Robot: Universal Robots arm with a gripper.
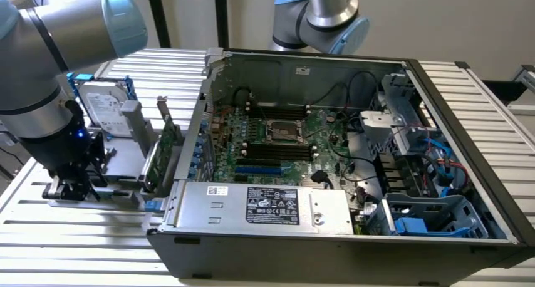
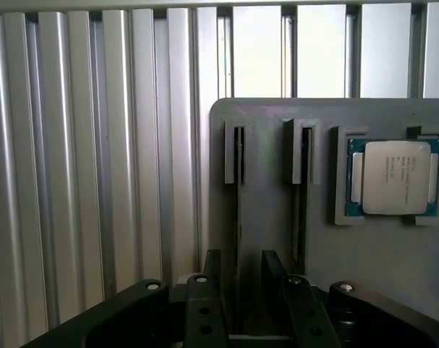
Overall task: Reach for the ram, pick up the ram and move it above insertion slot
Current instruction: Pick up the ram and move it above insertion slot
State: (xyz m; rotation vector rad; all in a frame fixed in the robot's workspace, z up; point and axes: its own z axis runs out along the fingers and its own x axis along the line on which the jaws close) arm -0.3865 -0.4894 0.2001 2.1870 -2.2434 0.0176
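I see the black two-finger gripper (image 2: pixel 241 259) low over the grey plastic holder (image 2: pixel 277 217), jaws open and empty, straddling the long thin ram stick (image 2: pixel 238 210) standing edge-on in it; reach looks done, while grasp, lift and carry over the black motherboard insertion slot (image 1: pixel 280 151) are left.

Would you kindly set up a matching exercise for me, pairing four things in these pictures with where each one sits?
Things:
1. processor chip
2. hard drive
3. power supply
4. motherboard

Places:
A. flat on the floor of the open computer case
B. in a square recess of the grey holder
C. standing upright outside the case, on the exterior view's left
D. inside the case along the wall nearest the exterior camera, label facing up

Pairs: 1-B, 2-C, 3-D, 4-A
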